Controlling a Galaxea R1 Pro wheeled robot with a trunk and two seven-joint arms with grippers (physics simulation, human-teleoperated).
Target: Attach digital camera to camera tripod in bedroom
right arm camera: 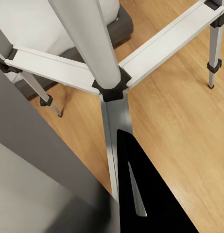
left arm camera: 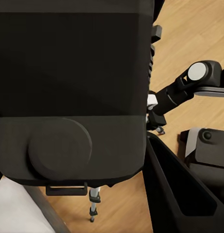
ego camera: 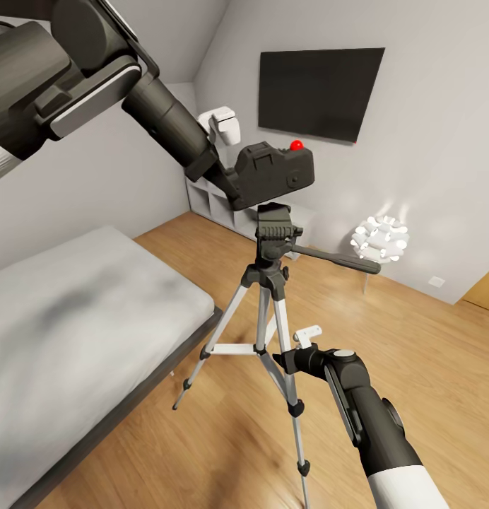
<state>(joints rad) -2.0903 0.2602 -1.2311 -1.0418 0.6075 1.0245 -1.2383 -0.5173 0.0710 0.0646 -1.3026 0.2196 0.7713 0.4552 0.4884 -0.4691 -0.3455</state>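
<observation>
Holding the digital camera (ego camera: 273, 173) in my left gripper (ego camera: 227, 180), fingers clamped on its matte black, boxy body, I have it just above the black head of the camera tripod (ego camera: 273, 283), red button on top; whether they touch I cannot tell. No writing is readable. At the near left lies the bed (ego camera: 75, 318), its soft white mattress on a dark grey frame. The tripod's smooth silver legs spread over the light wood plank floor (ego camera: 428, 353). My right gripper (ego camera: 304, 339) sits against a tripod leg; I cannot tell whether its fingers are apart. A flat black TV (ego camera: 319, 92) hangs on the far pale wall.
</observation>
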